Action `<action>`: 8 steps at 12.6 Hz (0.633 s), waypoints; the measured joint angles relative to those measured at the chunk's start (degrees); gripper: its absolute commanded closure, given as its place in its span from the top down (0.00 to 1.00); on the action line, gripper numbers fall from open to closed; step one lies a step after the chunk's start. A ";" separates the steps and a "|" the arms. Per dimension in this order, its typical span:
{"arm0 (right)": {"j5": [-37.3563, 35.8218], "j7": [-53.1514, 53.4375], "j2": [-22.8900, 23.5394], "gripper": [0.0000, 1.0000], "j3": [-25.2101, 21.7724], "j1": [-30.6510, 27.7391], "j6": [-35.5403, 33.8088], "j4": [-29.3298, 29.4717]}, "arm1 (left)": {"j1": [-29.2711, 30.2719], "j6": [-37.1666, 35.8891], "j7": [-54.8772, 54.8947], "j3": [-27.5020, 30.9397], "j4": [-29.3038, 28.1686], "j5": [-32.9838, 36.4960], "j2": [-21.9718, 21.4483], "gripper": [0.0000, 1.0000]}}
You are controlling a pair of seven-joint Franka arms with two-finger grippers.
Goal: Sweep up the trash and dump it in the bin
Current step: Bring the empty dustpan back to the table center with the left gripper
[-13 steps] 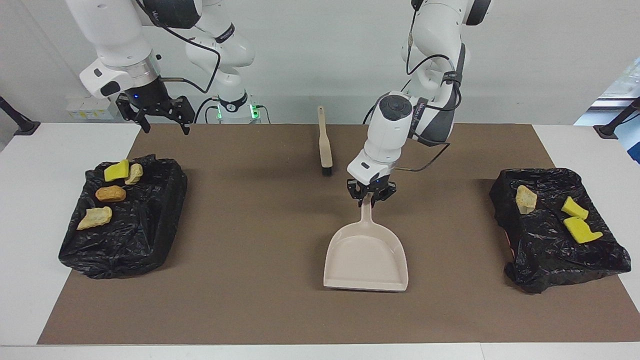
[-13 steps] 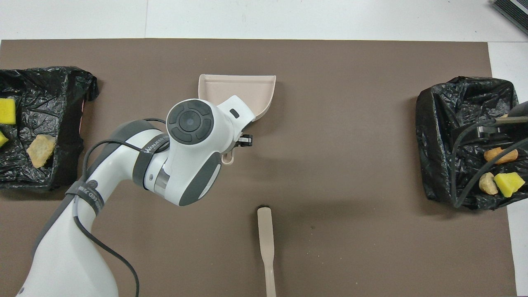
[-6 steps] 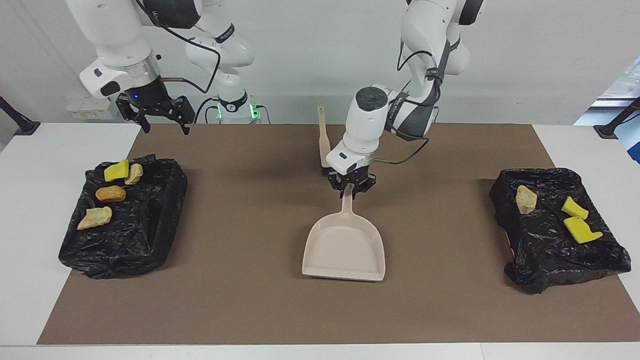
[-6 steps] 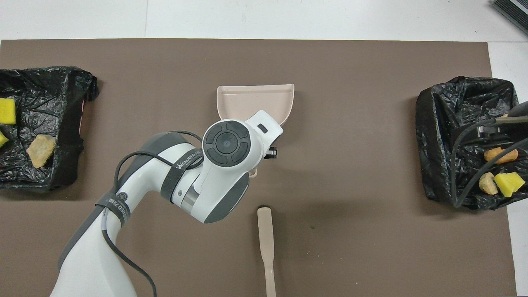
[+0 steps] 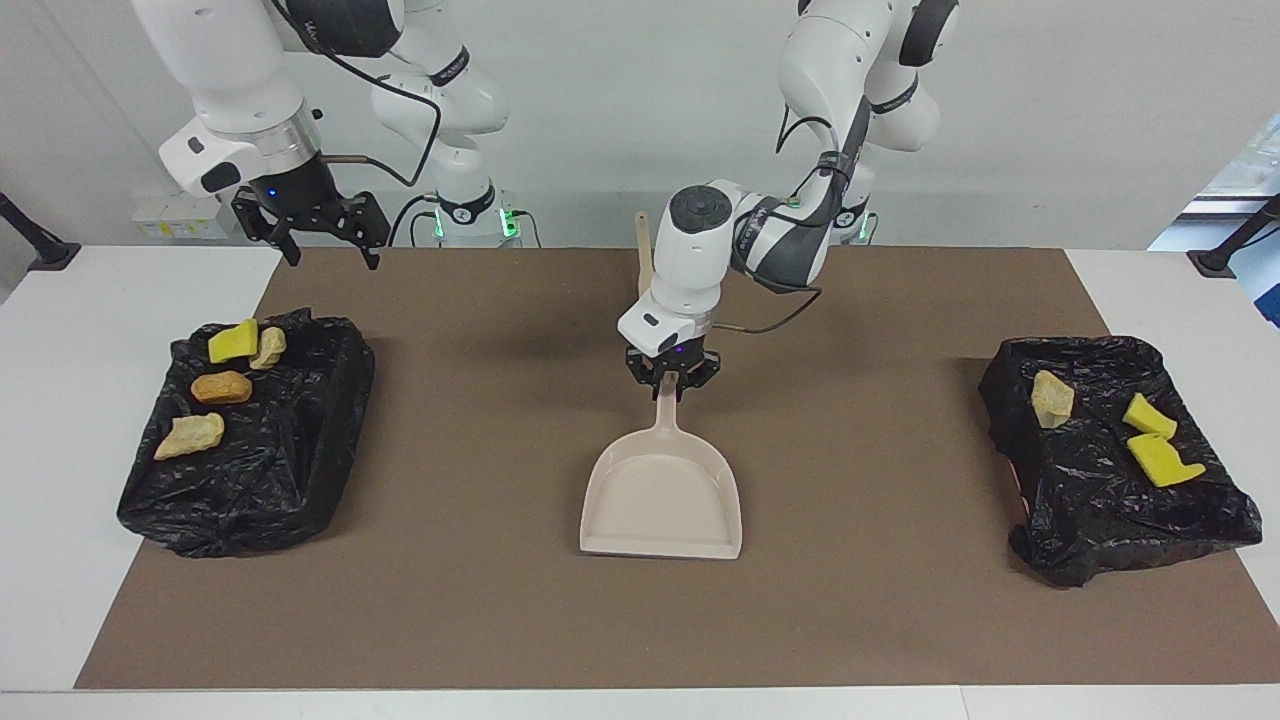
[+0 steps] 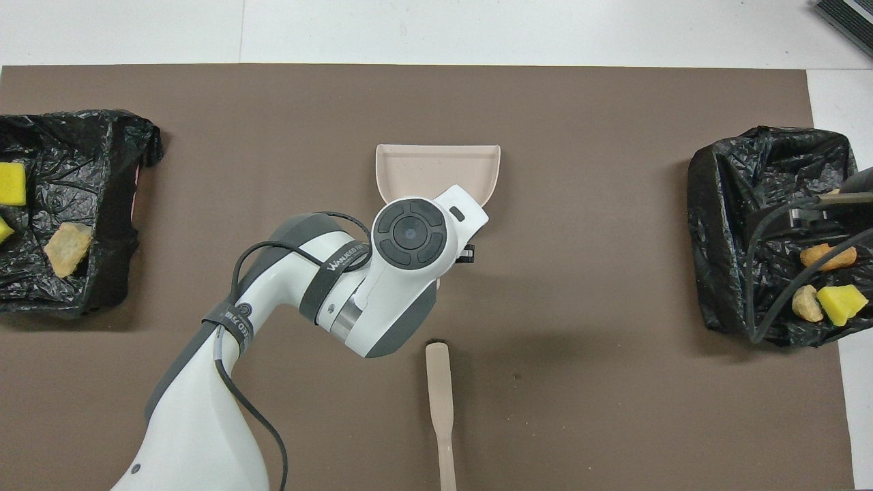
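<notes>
My left gripper (image 5: 668, 384) is shut on the handle of the beige dustpan (image 5: 660, 495), which is empty and sits low at the middle of the brown mat; in the overhead view (image 6: 436, 170) my arm hides the handle. The trash lies in two black-lined bins. The bin (image 5: 250, 440) at the right arm's end holds a yellow scrap (image 5: 232, 341) and three tan-orange lumps (image 5: 221, 387). The bin (image 5: 1110, 470) at the left arm's end holds a tan lump (image 5: 1051, 397) and two yellow scraps (image 5: 1160, 460). My right gripper (image 5: 328, 232) is open and empty, raised beside the first bin.
The beige brush (image 5: 648, 270) lies on the mat nearer to the robots than the dustpan, partly covered by my left arm; its handle shows in the overhead view (image 6: 440, 402). The brown mat (image 5: 480, 600) covers most of the white table.
My left arm has carried the dustpan toward the right arm's end of the table and a little nearer to the robots. The right arm has not moved.
</notes>
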 measured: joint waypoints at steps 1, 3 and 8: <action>0.00 0.00 0.00 1.00 0.00 0.00 0.00 0.00 | -0.22 -0.49 -0.01 0.05 0.00 0.00 0.10 0.48; 0.00 0.00 0.00 1.00 0.00 0.00 0.00 0.00 | -0.41 -1.58 -0.02 -0.01 0.00 0.00 0.13 0.60; 0.00 0.00 0.00 1.00 0.00 0.00 0.00 0.00 | 0.88 -6.00 0.03 1.47 0.69 0.01 -0.96 1.00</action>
